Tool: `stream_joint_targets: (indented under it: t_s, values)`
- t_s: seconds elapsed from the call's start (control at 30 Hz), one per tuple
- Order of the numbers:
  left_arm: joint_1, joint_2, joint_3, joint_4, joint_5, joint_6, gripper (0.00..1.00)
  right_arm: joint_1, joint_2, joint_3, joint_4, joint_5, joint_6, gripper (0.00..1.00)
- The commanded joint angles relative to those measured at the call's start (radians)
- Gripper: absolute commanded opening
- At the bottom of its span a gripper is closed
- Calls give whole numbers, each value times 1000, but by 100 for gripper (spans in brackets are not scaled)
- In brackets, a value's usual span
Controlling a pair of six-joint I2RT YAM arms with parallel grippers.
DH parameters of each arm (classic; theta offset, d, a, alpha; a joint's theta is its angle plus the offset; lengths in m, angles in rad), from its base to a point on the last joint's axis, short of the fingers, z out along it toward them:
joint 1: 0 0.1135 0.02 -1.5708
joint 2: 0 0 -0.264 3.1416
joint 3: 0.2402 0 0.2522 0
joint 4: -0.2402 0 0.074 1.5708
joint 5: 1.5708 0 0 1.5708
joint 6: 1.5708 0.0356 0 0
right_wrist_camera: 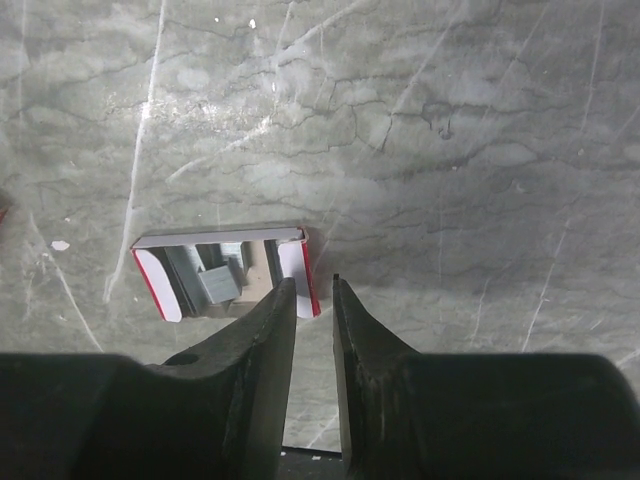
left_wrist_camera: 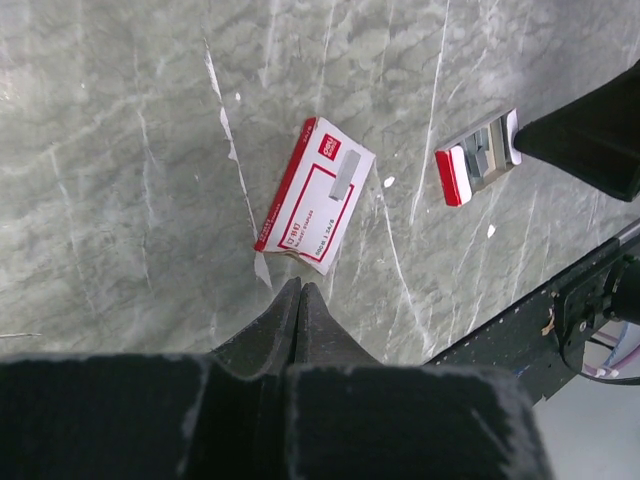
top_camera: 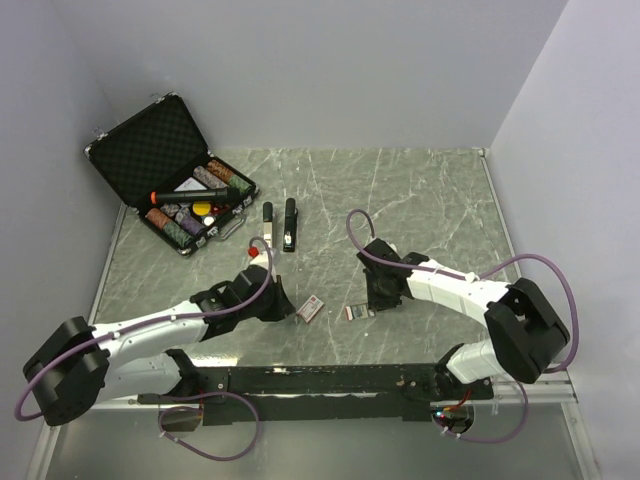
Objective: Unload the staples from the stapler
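The stapler (top_camera: 289, 225) is seen at twelve o'clock of the left gripper (left_wrist_camera: 298, 292), which is clenched on nothing, while the right gripper (right_wrist_camera: 315, 285) is held slightly parted, empty, at the staple tray's (right_wrist_camera: 225, 272) three o'clock end.

A grey-green marble table (top_camera: 420, 200) is seen, enclosed by pale walls. An open black case (top_camera: 150, 145) filled with round chips is set at the far left corner. A black stapler (top_camera: 290, 225) is laid near the case, with a thinner dark bar (top_camera: 268, 218) just beside it. The left gripper (top_camera: 288, 310) is held near a small red-and-white box (top_camera: 311, 309). The right gripper (top_camera: 374, 305) is held just beside a small open tray (top_camera: 355, 312).
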Motion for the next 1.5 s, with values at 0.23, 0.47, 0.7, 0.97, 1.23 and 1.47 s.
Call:
stream_joint_targets:
  t_s: [0.23,0.47,0.7,0.97,1.23,1.47]
  values:
    - [-27,33,11,54,-5,-20,1,-12,20,1,41,-12,-1,26]
    - [-33,46,11,60,-6,-22,1,-12,39,-2,53,-22,-2,23]
    - [-34,59,13,66,0,-22,1,-12,50,-9,61,-23,-2,20]
    - [-54,99,19,66,8,-11,1,-12,57,-15,65,-17,-1,9]
    - [-79,147,4,103,2,-22,1,-12,77,24,64,-14,-4,0]
    - [-91,174,1,117,5,-31,1,-12,120,91,67,3,1,0]
